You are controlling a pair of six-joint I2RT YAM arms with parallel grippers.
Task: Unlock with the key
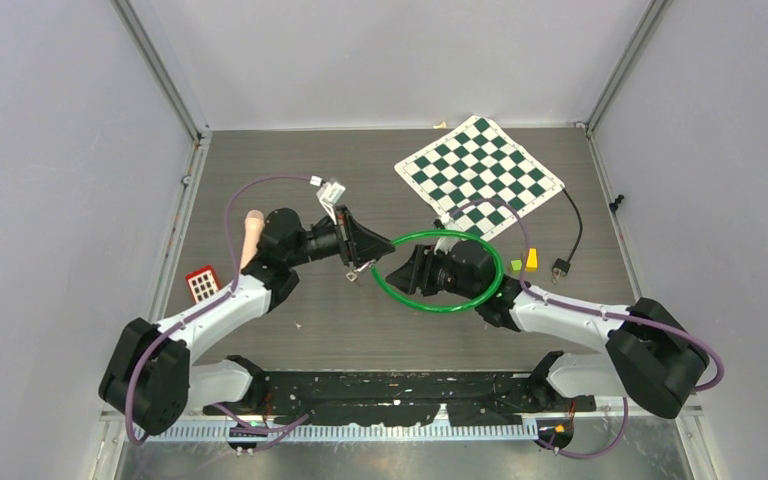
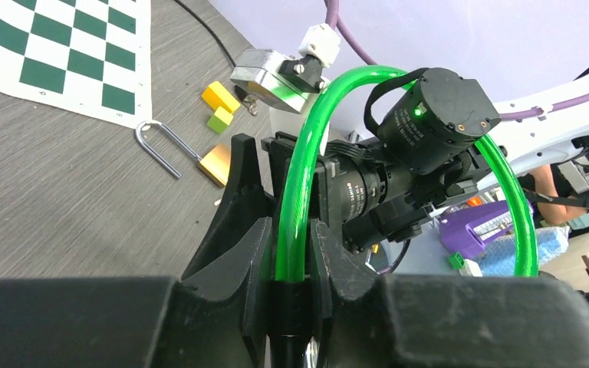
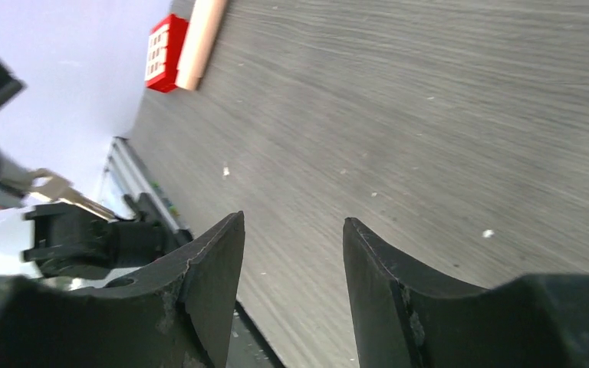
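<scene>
A green cable lock (image 1: 457, 302) forms a loop around my right arm's wrist. My left gripper (image 1: 367, 257) is shut on it where the green cable (image 2: 295, 192) meets its black barrel (image 2: 291, 322). A silver key (image 3: 49, 188) hangs by that barrel at the left edge of the right wrist view; in the top view it shows just below the left fingertips (image 1: 356, 273). My right gripper (image 1: 397, 275) faces the left one, open and empty, its jaws (image 3: 291, 222) apart over bare table. A brass padlock (image 2: 215, 162) with an open shackle lies on the table beyond.
A green-and-white chessboard mat (image 1: 480, 172) lies at the back right. Yellow (image 1: 531, 259) and green (image 1: 515, 265) blocks and a black cable plug (image 1: 561, 266) lie just behind the right forearm. A red block (image 1: 202, 283) and a wooden peg (image 1: 251, 236) lie at the left.
</scene>
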